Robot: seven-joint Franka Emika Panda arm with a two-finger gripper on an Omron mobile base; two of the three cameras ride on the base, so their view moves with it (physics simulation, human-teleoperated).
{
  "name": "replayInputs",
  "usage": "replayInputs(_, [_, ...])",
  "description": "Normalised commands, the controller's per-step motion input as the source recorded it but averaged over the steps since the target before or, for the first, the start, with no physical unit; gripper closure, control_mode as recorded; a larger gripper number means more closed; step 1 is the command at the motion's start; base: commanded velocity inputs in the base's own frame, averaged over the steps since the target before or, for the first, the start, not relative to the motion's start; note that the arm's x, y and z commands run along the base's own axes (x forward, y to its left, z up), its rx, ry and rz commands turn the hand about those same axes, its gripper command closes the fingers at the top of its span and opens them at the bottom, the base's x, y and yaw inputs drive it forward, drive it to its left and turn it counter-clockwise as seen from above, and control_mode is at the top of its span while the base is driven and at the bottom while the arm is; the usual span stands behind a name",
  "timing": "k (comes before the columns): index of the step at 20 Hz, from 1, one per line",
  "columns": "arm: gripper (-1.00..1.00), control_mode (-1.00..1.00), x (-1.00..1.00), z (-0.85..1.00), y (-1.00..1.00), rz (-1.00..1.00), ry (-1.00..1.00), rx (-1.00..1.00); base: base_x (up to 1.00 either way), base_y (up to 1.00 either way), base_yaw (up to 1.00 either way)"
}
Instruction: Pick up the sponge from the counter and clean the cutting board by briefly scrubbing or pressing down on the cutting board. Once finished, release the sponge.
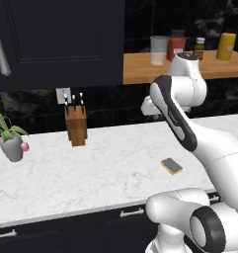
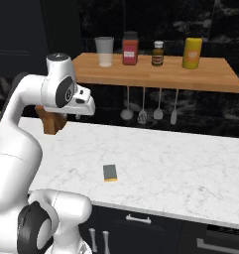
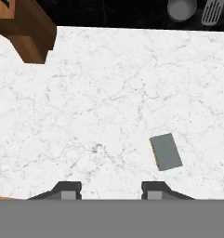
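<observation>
The sponge point(image 1: 171, 165) point(image 2: 110, 172) lies flat on the white marble counter point(image 1: 91, 168) point(image 2: 180, 168), near its front edge, dark scrub side up. In the hand view the sponge point(image 3: 166, 151) sits low and right of centre on the counter point(image 3: 108, 93), just above and to the right of the right fingertip. My gripper point(image 3: 112, 190) hangs high above the counter, open, with nothing between its fingers. The cutting board is out of view.
A wooden knife block point(image 1: 76, 126) point(image 2: 50, 121) point(image 3: 25, 32) stands at the counter's back. A potted plant point(image 1: 9, 138) is at the far left. A wall shelf point(image 2: 155, 72) carries a cup and jars, and utensils point(image 2: 142, 115) hang beneath it.
</observation>
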Motion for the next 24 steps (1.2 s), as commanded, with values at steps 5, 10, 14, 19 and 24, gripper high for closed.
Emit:
replayInputs(5, [-1.00,-1.00,0.00,-0.31,-0.33,0.00,0.00,-0.04,0.00,0.00,0.00])
replayInputs(10, [-1.00,-1.00,0.00,-0.96,-0.57,0.06,0.09,-0.14,0.00,0.00,0.00])
replayInputs(14, [-1.00,-1.00,0.00,-0.99,-0.44,0.06,0.07,-0.12,0.00,0.00,0.00])
replayInputs(19, [-1.00,-1.00,0.00,-0.74,-0.23,0.03,0.01,-0.03,0.00,0.00,0.00])
replayInputs(24, [-1.00,-1.00,0.02,-0.45,-0.23,0.01,0.01,0.00,0.00,0.00,0.00])
